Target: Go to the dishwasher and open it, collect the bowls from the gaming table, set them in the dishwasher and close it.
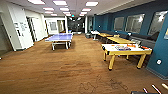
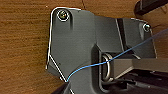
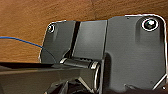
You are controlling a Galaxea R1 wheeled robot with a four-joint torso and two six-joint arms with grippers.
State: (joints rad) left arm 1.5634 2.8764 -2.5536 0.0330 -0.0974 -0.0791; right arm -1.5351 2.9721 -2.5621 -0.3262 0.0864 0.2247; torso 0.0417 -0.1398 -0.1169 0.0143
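The gaming table, a rectangular surface with a smooth white top and yellow sides and splayed legs, stands on wood-grain floor at the right, against a teal wall, with small colourful items blurred on it. A blue ping-pong table stands well apart, farther back left. Both wrist views look down on floor; whether either tool is clenched or released, I cannot tell.

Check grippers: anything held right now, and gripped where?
Cannot tell. Both wrist views look past the robot's own plate at the brown floor, fingers unclear. The gaming table with colourful items on top stands ahead to the right.
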